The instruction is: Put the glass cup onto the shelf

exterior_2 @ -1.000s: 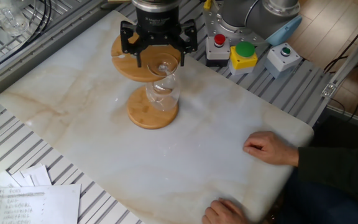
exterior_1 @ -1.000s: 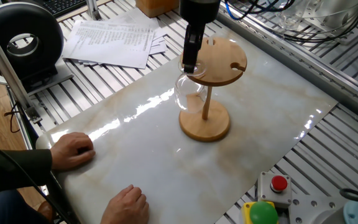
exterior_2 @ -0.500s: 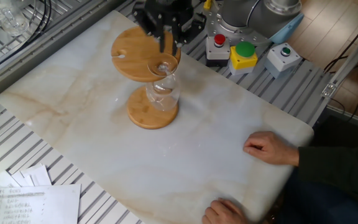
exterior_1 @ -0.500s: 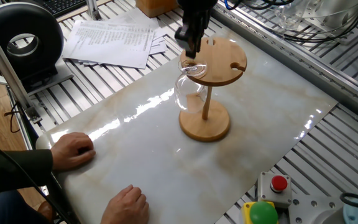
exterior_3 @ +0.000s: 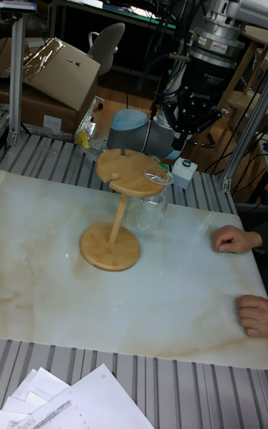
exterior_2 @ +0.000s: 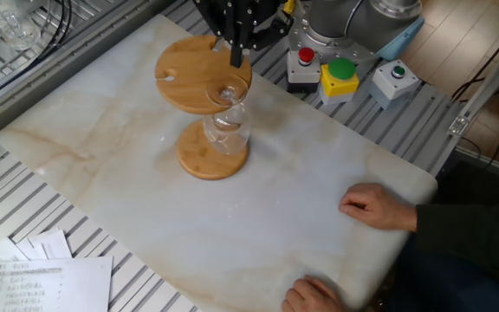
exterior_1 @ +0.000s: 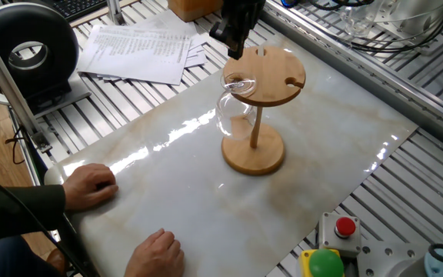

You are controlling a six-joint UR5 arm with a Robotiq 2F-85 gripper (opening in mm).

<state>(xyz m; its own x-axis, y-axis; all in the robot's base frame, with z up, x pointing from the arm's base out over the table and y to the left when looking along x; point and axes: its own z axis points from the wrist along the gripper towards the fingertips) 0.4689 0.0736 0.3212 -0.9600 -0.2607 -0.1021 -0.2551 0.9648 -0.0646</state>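
Observation:
The glass cup [exterior_1: 235, 115] hangs upside down from the shelf [exterior_1: 277, 75], its stem in a notch at the disc's edge and its foot resting on top. The other fixed view shows the same: the glass cup [exterior_2: 226, 126] under the rim of the bamboo shelf [exterior_2: 187, 74]. In the tall view the glass cup [exterior_3: 146, 210] hangs beside the post of the shelf [exterior_3: 121, 170]. My gripper [exterior_1: 235, 48] is above the cup's foot, clear of it, closed and holding nothing. The gripper [exterior_2: 235, 54] shows its fingers pointing down; in the tall view the gripper [exterior_3: 187, 125] is dark.
A person's hands [exterior_1: 91, 187] [exterior_2: 375, 206] rest on the marble board's near edge. A red stop button [exterior_1: 345, 228] and a green button [exterior_2: 342, 69] sit beside the board. Papers [exterior_1: 137, 50] lie at the back left, near a black round device [exterior_1: 29, 50].
My gripper has risen from the cup's foot and turned about its axis. The glass cup stays hanging in the shelf's notch, unmoved.

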